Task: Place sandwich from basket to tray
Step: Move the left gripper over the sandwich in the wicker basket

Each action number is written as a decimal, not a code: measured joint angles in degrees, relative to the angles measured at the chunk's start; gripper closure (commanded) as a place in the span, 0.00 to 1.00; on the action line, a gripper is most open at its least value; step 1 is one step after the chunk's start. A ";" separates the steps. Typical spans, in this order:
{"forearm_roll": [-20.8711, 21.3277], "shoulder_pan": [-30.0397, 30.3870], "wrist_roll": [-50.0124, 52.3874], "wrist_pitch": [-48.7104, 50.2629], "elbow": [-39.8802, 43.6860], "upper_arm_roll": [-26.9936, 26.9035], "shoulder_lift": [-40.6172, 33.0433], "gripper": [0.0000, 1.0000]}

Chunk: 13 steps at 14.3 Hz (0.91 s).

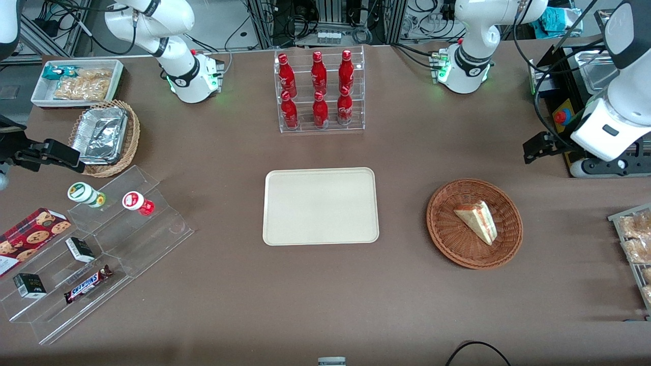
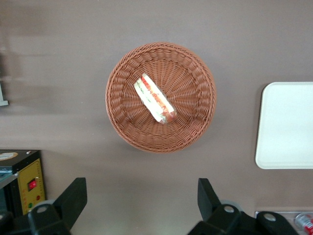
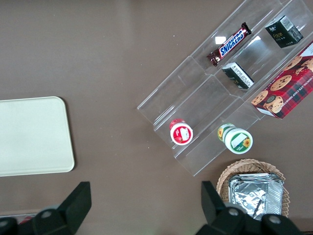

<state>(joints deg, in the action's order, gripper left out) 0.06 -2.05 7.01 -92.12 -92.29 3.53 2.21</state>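
Note:
The sandwich [image 1: 478,219] [image 2: 155,98], a pale bread wedge with red and green filling, lies in the round reddish-brown basket [image 1: 442,234] [image 2: 195,88]. The cream tray [image 1: 320,206] [image 2: 288,125] sits bare at the table's middle, beside the basket toward the parked arm's end. My gripper [image 1: 540,146] [image 2: 141,196] hangs above the table, farther from the front camera than the basket and toward the working arm's end. It is open, its black fingers [image 2: 73,196] wide apart with only bare table between them.
A clear rack of red bottles [image 1: 319,91] stands farther back than the tray. A control box with a red button [image 1: 559,117] [image 2: 19,181] sits near my gripper. A wire rack of packets [image 1: 635,244] borders the working arm's end. A stepped acrylic shelf of snacks [image 1: 91,244] lies toward the parked arm's end.

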 measured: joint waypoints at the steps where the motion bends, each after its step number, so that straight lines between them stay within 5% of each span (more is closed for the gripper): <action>1: -0.05 -0.03 0.60 0.24 0.52 0.02 0.47 0.00; 7: -0.12 -0.07 2.06 1.24 -2.13 0.16 3.69 0.00; 13: -0.12 -0.08 3.89 -22.33 -18.24 0.20 7.40 0.00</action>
<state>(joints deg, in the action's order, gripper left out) -0.06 -2.13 10.90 -114.45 -110.53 3.73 9.60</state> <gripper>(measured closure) 0.000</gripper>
